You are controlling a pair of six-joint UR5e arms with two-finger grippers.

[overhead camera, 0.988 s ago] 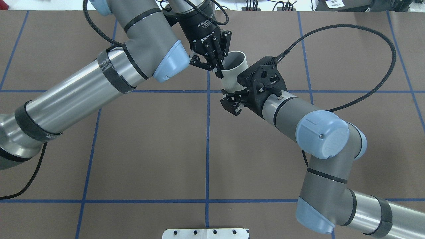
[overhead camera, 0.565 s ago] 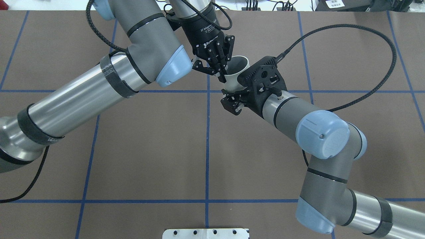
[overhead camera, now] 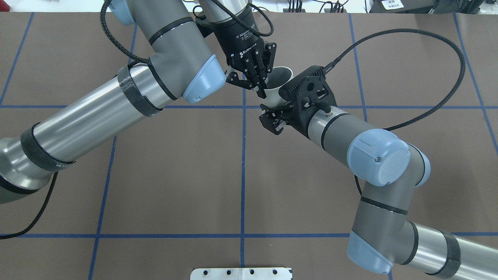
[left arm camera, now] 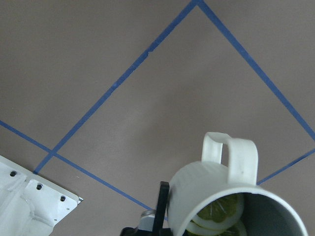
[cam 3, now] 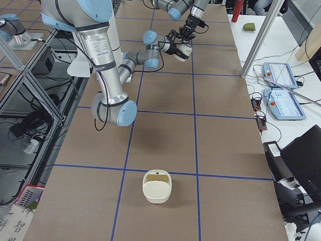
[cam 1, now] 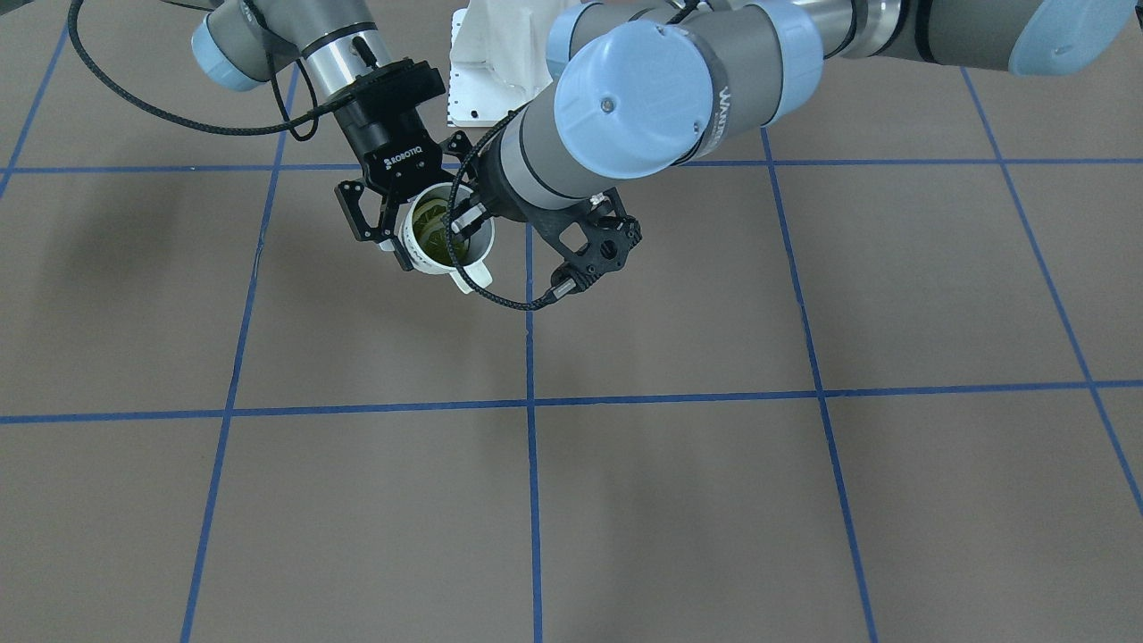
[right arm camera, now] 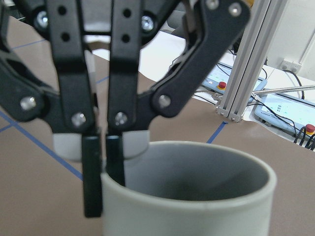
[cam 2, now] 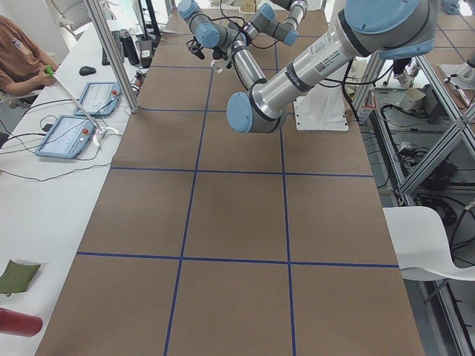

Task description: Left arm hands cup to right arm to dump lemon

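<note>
White cup [overhead camera: 273, 95] — rim pinched by left gripper [overhead camera: 260, 88], lemon [cam 1: 432, 234] inside.

Long brown table [cam 2: 237, 297] is filling a lab bay, white bench [cam 2: 44, 200] alongside.
Blue tape lines [overhead camera: 242, 175] are crossing the tabletop in a grid; light is falling evenly from above, leaving only faint shadows. The bench is running along one long side, carrying two tablet-like control panels [cam 2: 65, 137] with trailing cables, a red cylinder [cam 2: 18, 324] and a green cloth [cam 2: 16, 276]. An aluminium post [cam 2: 115, 59] is rising at its edge. A person in a rust-brown shirt [cam 2: 18, 59] is sitting at the far end. Open metal framing [cam 3: 30, 75] is lining the opposite side, a white chair [cam 2: 427, 237] standing near it. A cream tub [cam 3: 156, 198] is sitting on the table near one end.
</note>
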